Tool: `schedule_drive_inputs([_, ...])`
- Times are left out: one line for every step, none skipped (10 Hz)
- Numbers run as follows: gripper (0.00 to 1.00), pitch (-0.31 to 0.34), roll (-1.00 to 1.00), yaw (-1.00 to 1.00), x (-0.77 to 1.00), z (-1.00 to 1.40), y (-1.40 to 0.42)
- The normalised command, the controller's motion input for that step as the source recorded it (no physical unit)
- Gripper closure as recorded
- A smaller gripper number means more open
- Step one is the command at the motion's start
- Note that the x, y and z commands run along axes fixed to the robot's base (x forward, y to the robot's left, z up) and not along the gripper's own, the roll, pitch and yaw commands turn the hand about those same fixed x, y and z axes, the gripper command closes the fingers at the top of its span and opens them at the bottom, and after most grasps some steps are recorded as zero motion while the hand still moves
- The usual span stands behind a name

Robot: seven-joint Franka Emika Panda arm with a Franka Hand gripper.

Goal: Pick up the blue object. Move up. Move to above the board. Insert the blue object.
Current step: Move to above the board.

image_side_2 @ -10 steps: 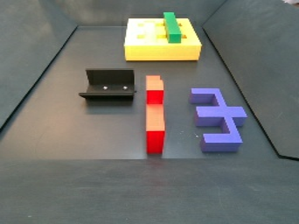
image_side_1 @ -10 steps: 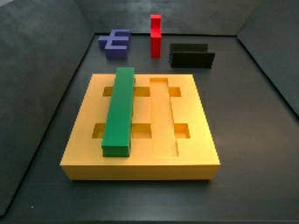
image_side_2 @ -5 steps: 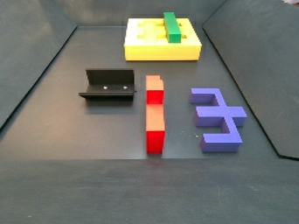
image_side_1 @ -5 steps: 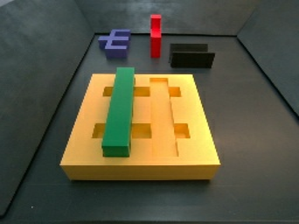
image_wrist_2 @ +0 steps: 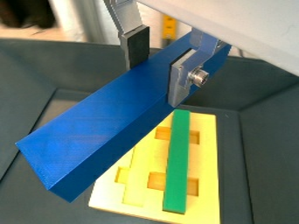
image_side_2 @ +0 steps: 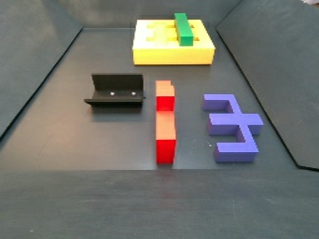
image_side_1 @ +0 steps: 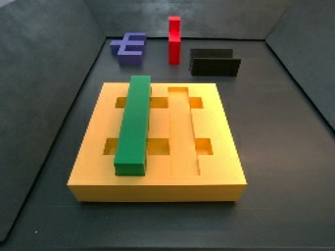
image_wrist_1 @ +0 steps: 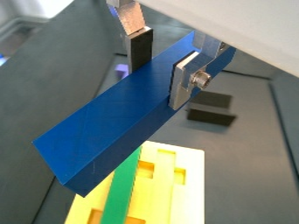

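Got my gripper [image_wrist_1: 162, 54] clamped on the blue bar [image_wrist_1: 128, 112] near its middle, high over the yellow board [image_wrist_2: 216, 166]; the rest of it sticks out about level on both sides of my fingers [image_wrist_2: 180, 75]; green bar [image_wrist_2: 177, 168] already fills one groove, so I'd aim alongside it.

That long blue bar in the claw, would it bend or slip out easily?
The blue object looks straight and solid, so probably stiff. The gripper pinches it near the middle, so it is less likely to tilt. Its smooth faces might slip.
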Motion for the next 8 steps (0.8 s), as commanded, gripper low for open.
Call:
schedule_drive_inputs([1.00,0.162,0.02,1.00,0.06,0.03,-0.04])
schedule_drive_inputs([1.00,0.184,0.02,1.00,0.06,0.03,-0.03])
schedule_drive_inputs([1.00,0.217,0.03,1.00,0.07,0.03,-0.03])
schedule_drive_inputs([1.00,0.248,0.03,1.00,0.08,0.03,-0.03])
schedule_drive_inputs([1.00,0.286,0.04,0.97,0.08,0.02,-0.03])
schedule_drive_inputs([1.00,0.248,0.04,0.63,0.08,0.03,-0.02])
schedule_drive_inputs([1.00,0.208,0.04,0.41,0.07,0.03,-0.02])
schedule_drive_inputs([1.00,0.157,0.04,0.20,0.06,0.03,-0.02])
